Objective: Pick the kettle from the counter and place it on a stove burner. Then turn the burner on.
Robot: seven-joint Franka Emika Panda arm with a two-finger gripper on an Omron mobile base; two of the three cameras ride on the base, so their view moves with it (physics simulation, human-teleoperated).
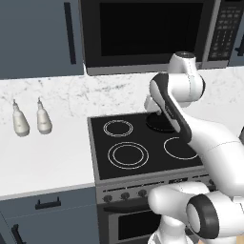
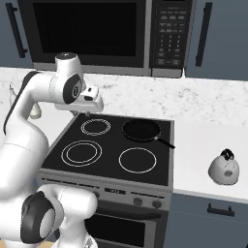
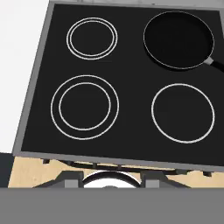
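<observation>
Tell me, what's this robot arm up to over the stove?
Nothing is being handled yet. The arm's gripper hangs above the black cooktop, holding nothing. The kettle it has to move sits on the white counter right of the stove. The big double-ring burner meant for it is bare, and a black frying pan occupies the back right burner.

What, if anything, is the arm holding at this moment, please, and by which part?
Nothing: the kettle sits alone on the counter, far from the gripper above the cooktop.
</observation>
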